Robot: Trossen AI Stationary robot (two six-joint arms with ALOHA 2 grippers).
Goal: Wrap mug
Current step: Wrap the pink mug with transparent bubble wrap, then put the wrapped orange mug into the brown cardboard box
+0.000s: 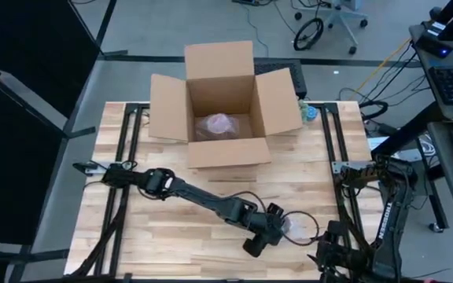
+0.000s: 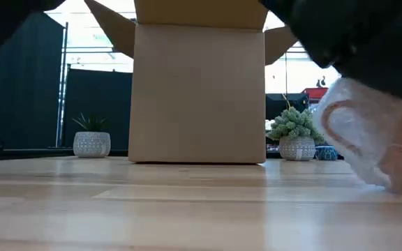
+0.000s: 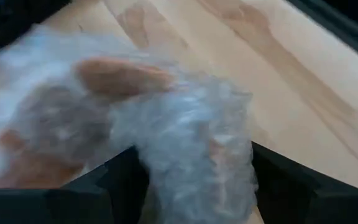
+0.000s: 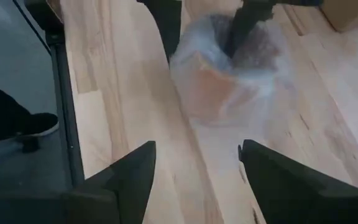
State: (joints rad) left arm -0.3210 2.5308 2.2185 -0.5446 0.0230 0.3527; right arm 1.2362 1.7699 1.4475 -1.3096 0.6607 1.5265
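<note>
We see the table [image 1: 156, 236] with an open box [image 1: 221, 102] at its far side; well in front of the box, near the front edge, lies the bubble-wrapped mug [image 1: 296, 227]. The left gripper [image 1: 278, 224] clamps its wrap, fingers [image 3: 123, 180] either side of a bunched fold. The right gripper [image 4: 194, 165] hovers beside it, spread wide and empty. Only the overhead view shows a second wrapped bundle [image 1: 219, 123] inside the box. We cannot tell the mug's axis.

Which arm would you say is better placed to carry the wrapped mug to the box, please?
Left: its hand already grips the bubble-wrapped mug by the wrap. The right hand hangs open nearby, holding nothing. The cardboard box stands open.
</note>
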